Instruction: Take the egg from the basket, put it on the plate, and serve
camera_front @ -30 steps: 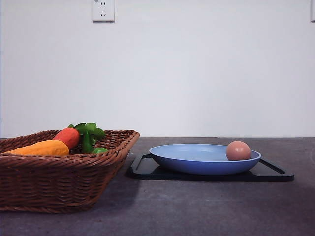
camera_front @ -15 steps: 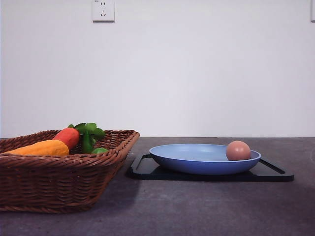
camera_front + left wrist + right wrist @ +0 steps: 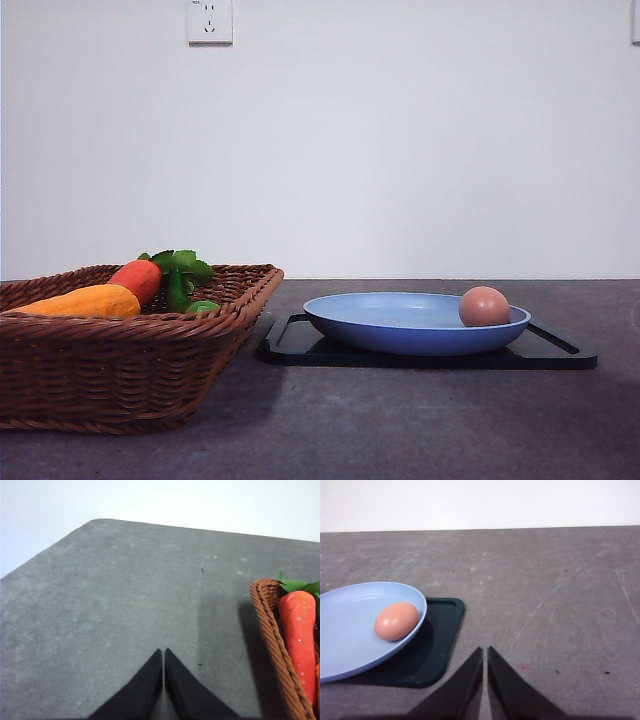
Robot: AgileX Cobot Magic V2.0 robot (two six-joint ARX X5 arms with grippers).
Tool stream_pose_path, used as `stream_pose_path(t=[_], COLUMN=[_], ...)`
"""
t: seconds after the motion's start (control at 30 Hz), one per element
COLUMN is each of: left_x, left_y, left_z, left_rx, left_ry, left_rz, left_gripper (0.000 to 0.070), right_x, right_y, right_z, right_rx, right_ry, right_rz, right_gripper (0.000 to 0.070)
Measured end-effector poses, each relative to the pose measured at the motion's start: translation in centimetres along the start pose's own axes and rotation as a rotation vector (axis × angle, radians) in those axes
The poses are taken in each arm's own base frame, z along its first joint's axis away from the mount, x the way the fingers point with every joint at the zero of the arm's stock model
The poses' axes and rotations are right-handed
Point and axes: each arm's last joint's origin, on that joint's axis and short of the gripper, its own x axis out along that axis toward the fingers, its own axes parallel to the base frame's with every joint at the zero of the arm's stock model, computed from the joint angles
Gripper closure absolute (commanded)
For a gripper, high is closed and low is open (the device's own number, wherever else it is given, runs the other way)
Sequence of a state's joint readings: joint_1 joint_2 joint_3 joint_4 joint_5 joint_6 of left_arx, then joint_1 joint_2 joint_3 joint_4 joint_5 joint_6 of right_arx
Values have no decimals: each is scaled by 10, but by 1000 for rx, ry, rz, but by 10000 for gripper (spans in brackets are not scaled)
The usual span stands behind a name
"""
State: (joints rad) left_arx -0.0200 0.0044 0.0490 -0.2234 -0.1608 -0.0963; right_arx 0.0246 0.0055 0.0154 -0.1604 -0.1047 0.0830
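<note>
brownish-pink egg (image 3: 396, 621) sits in the light blue plate (image 3: 350, 645) by its right rim, plate on a flat black tray (image 3: 432, 652). right gripper (image 3: 485, 652) pinched shut, empty, over bare grey worktop (image 3: 550, 595) just beside the tray, egg near. left gripper (image 3: 163, 654) also closed, empty, beside the woven wicker basket (image 3: 272, 640).

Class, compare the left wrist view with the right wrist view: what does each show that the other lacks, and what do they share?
Left wrist view alone: a corner of the basket holding a red-orange vegetable with green leaves.

Right wrist view alone: the egg lying in the plate near its rim, with the plate on the black tray.

Both: the grey table and a shut gripper over it, the left gripper and the right gripper.
</note>
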Motion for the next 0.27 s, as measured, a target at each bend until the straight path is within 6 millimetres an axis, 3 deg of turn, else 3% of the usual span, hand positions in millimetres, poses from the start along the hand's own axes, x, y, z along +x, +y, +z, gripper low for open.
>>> stream_pose_path(t=[0.27], left_x=[0], left_y=[0], left_z=[0], left_rx=[0], left_ry=[0], left_rz=[0], left_gripper=[700], right_x=[0], right_y=[0], right_z=[0], right_rx=[0], right_ry=[0], right_rz=[0], right_gripper=[700])
